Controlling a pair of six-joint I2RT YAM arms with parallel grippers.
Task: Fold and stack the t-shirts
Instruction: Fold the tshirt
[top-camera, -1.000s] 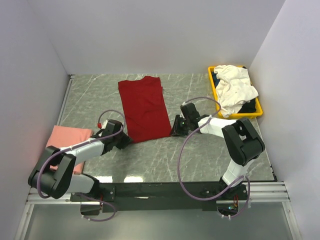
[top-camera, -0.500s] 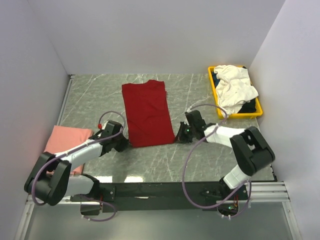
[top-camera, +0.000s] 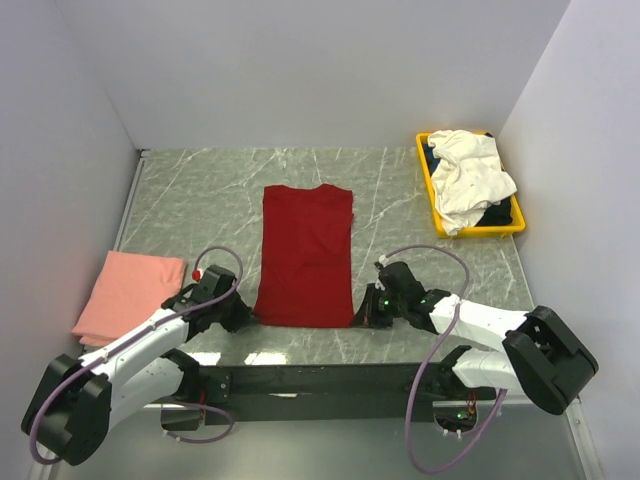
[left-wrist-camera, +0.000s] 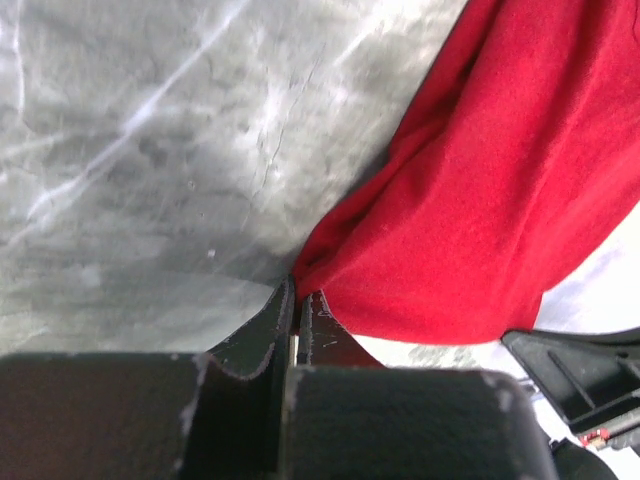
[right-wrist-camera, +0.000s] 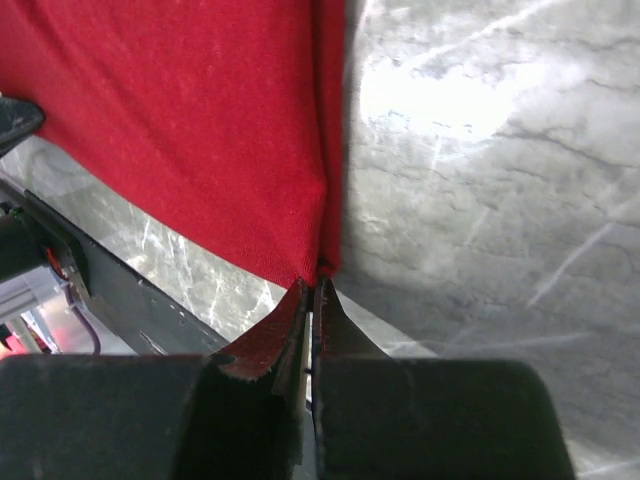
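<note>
Matt, finely fuzzy cloth of the red shirt (top-camera: 305, 255), nipped by the left gripper (left-wrist-camera: 298, 305) and right gripper (right-wrist-camera: 312, 290), both matt black with rough-edged pads (left-wrist-camera: 258, 338); beneath them, the table (right-wrist-camera: 480, 200): smooth marbled grey, glossy glare.

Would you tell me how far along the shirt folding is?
Done: the salmon-pink shirt lies folded at left. In hand: the dark red shirt, narrowed lengthwise, near corners pinched in the jaws of the left gripper and right gripper. Left: the white shirt, crumpled in the yellow bin, plus stacking.

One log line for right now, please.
left end effector: shut on dark red t-shirt, near-left corner | right end effector: shut on near-right corner | salmon-pink t-shirt: folded, left
</note>
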